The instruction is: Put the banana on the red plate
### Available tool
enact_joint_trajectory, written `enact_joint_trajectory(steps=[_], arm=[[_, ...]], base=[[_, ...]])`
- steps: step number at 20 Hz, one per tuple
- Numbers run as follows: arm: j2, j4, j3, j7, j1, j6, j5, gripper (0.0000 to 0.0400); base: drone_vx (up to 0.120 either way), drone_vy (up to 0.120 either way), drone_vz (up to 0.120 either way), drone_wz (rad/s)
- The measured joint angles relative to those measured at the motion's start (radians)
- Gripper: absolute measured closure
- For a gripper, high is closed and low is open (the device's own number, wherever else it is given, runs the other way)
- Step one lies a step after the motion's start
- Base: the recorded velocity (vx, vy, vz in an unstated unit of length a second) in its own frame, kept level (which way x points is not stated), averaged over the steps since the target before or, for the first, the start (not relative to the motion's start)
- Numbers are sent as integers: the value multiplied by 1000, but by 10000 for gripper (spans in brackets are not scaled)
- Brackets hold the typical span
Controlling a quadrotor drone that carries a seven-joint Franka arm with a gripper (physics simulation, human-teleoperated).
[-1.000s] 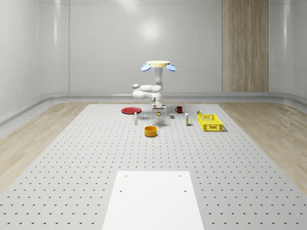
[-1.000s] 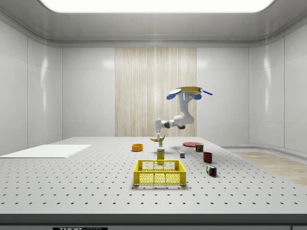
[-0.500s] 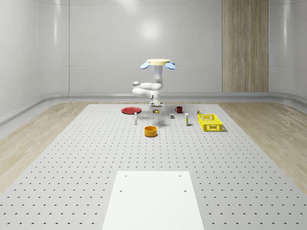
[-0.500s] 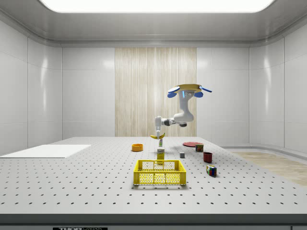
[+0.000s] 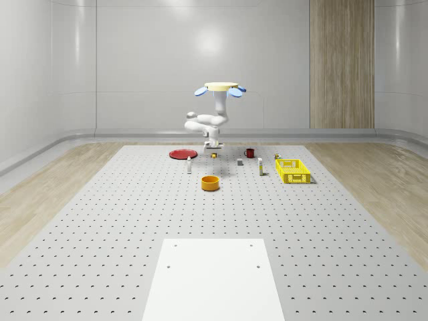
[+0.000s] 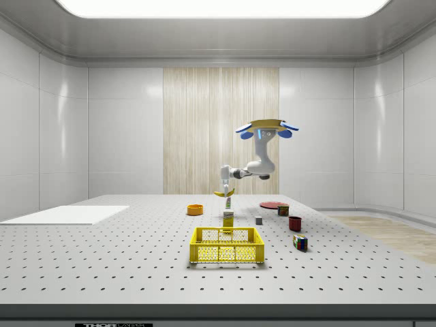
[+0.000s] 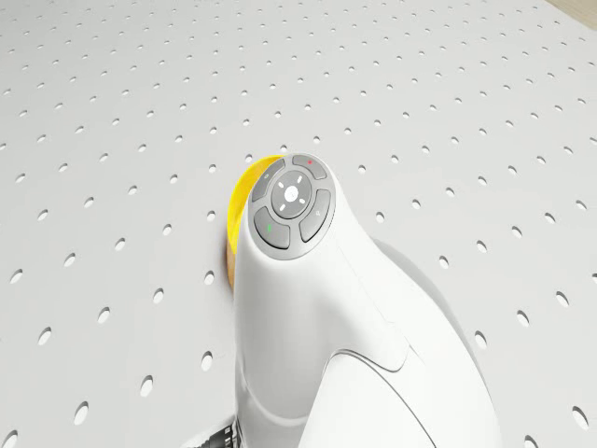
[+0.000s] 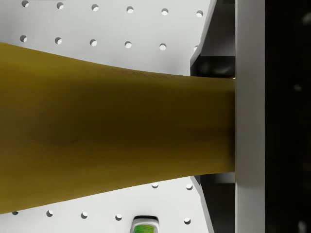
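In the whole-scene view, the red plate (image 5: 182, 154) lies near the far edge of the perforated table (image 5: 100, 221), left of the other things. Just beside it toward the near side stands a small white bottle (image 5: 190, 163). The drone (image 5: 221, 89) hovers high over the far part of the table, its white arm (image 5: 206, 125) folded down to the gripper (image 5: 213, 151), which hangs in the air between the plate and the dark red mug (image 5: 249, 152). The gripper is closed around the banana (image 5: 214, 155), held clear of the table; in the side view the banana (image 6: 224, 193) shows as a yellow curve under the gripper (image 6: 223, 189), and in the wrist view it (image 8: 112, 131) lies pressed against one finger (image 8: 249, 121). An orange bowl (image 5: 210, 182) sits nearer the middle of the table. Left of the mug comes a small grey block (image 5: 240, 161), and right of the mug another small bottle (image 5: 261, 166) and the yellow basket (image 5: 293, 170), toward the right edge. A white sheet (image 5: 212, 277) covers the near edge.
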Motion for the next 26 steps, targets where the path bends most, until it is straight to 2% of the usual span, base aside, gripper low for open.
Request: enact_joint_trajectory(steps=[26], arm=[[-62,1,5,-767,-12,62,20,202]], base=[[0,0,0,-300]])
